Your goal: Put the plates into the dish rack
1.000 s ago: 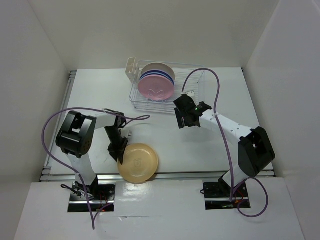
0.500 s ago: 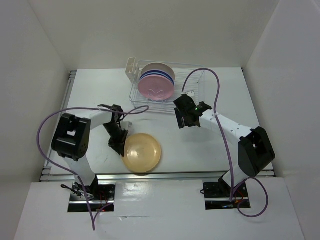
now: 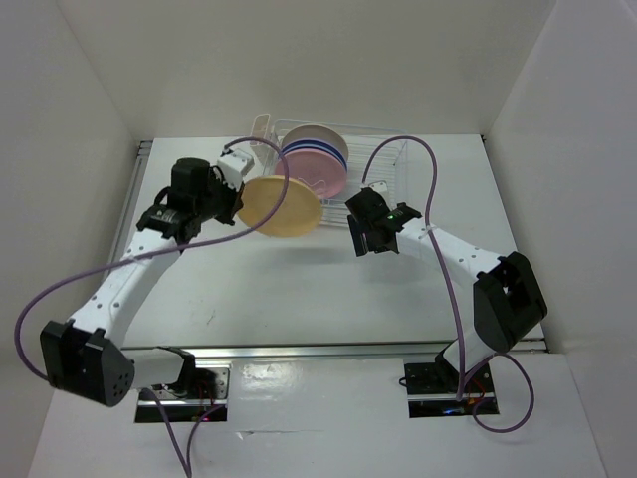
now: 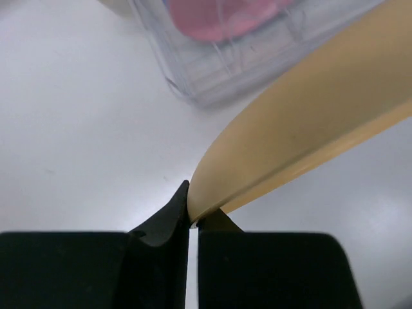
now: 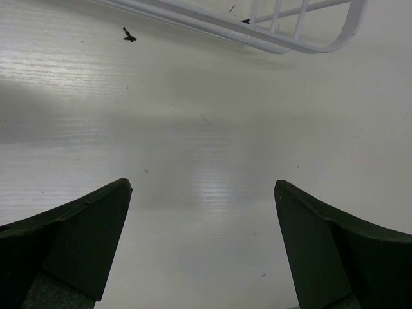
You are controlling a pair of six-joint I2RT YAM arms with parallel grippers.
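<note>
White arm links (image 3: 124, 289), black joints (image 3: 508, 304), looping purple cables (image 3: 436, 189)

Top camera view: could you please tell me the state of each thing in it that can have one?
Yellow plate, lifted off the table, tilted, gripped at its rim.
Left pincer, shut on the yellow plate.
Right pincer, open, empty, above the table.
Dish rack, partly loaded; right side unfilled.
Pink plate, upright in the rack, frontmost.
Cream plate, upright in the rack, rearmost.
Middle plates, upright between those two, only rims showing.
</note>
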